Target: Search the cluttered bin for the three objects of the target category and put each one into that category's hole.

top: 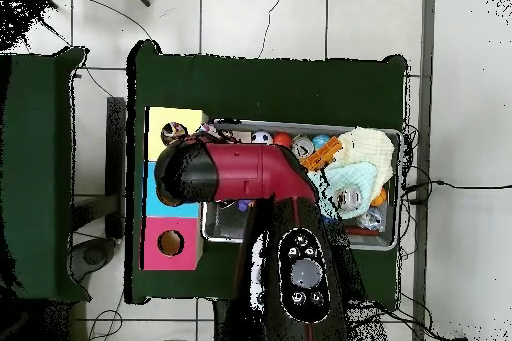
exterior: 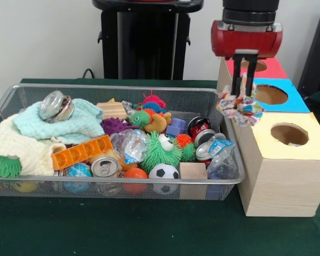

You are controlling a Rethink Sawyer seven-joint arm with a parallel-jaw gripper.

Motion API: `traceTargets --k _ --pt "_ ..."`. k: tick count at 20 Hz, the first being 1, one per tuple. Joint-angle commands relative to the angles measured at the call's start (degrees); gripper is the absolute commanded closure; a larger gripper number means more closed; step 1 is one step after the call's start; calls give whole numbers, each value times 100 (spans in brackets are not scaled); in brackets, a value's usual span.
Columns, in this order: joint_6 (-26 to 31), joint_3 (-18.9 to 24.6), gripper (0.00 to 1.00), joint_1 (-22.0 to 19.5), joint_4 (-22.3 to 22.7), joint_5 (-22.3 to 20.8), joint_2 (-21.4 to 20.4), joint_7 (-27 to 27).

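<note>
My gripper point(exterior: 244, 92) hangs shut on a multicoloured patterned wrapper point(exterior: 240, 108), held in the air between the wire bin's right end and the wooden hole box. The wrapper sits just left of the blue-topped hole point(exterior: 271, 94), behind the yellow-topped hole point(exterior: 290, 134) and in front of the red-topped hole point(exterior: 256, 65). In the overhead view the red arm head point(top: 190, 173) covers the gripper and most of the blue section; the yellow top point(top: 176, 119) and red top point(top: 170, 243) show either side.
The wire bin point(exterior: 122, 88) holds a mint cloth point(exterior: 69, 124), a cream cloth point(exterior: 16, 146), an orange block point(exterior: 81, 152), a soda can point(exterior: 105, 166), a soccer ball point(exterior: 164, 172), a green spiky toy point(exterior: 161, 151), a wooden cube point(exterior: 193, 171) and several other items. In the overhead view the bin point(top: 392, 187) lies right of the boxes.
</note>
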Motion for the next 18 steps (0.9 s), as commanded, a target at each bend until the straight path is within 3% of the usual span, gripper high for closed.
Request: traceTargets --k 1,7,18 --pt "810 189 100 181 112 220 -88 739" --pt "723 92 100 359 99 257 -85 887" --pt "380 -149 100 726 -214 235 480 1075"
